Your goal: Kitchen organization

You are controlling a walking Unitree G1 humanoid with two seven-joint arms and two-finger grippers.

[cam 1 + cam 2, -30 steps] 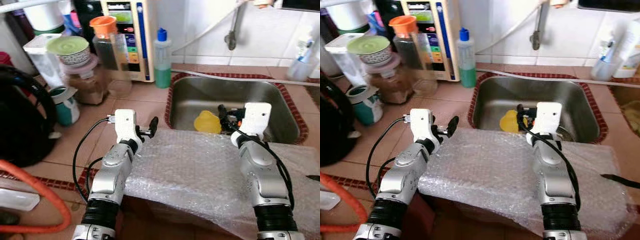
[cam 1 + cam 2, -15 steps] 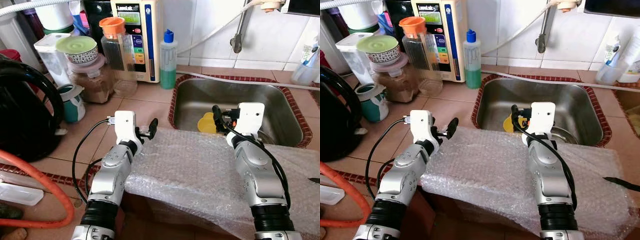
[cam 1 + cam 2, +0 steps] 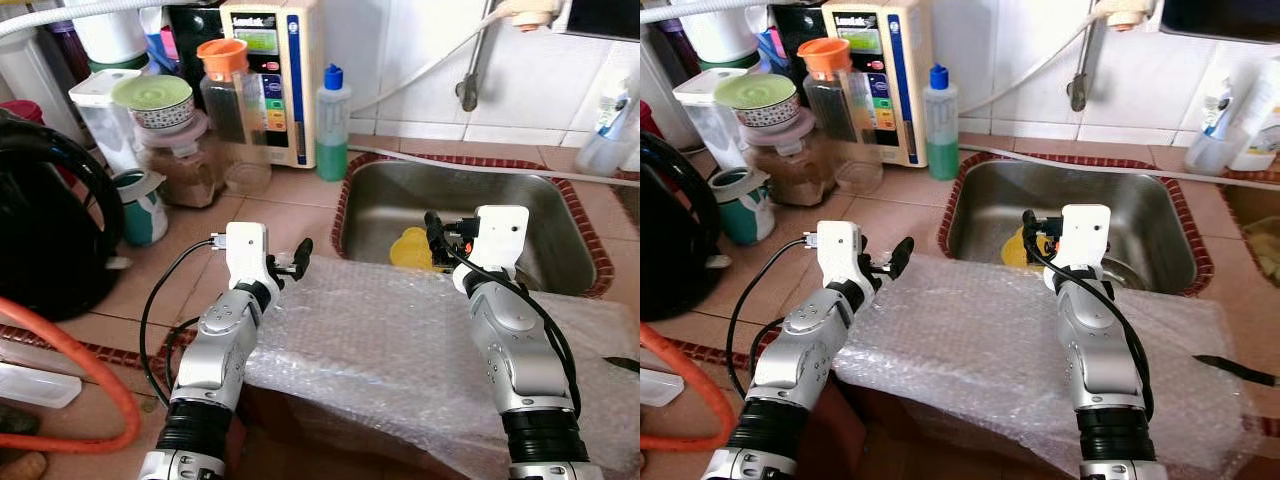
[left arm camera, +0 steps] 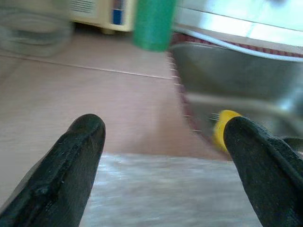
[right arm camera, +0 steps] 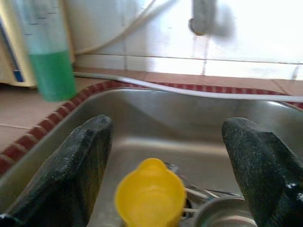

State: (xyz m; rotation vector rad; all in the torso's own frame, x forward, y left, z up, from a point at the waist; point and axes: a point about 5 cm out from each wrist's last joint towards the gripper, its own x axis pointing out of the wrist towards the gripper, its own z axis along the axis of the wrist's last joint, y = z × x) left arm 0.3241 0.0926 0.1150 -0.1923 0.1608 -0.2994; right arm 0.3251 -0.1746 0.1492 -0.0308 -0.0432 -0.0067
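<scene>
A yellow plastic cup (image 3: 412, 248) lies in the steel sink (image 3: 400, 190), next to a round metal piece (image 5: 227, 215). My right gripper (image 3: 435, 232) hovers at the sink's near rim, pointing at the cup, open with nothing between its fingers (image 5: 71, 170). My left gripper (image 3: 298, 256) is open too, above the tiled counter at the sink's left corner, and holds nothing. Both forearms lie over a sheet of bubble wrap (image 3: 380, 335) covering the near edge of the counter. A green soap bottle (image 3: 333, 125) stands behind the sink's left corner.
Jars, a lidded bowl and a water purifier (image 3: 270, 80) crowd the counter's back left. A teal mug (image 3: 140, 205) and a large black appliance (image 3: 50, 220) stand at left, an orange hose (image 3: 95, 375) in front. A faucet (image 3: 468, 85) hangs over the sink. A black blade (image 3: 1235, 372) lies at right.
The camera has shifted a little, so the whole scene sits slightly differently. Both arms hold the same pose over the bubble wrap, grippers still open.
</scene>
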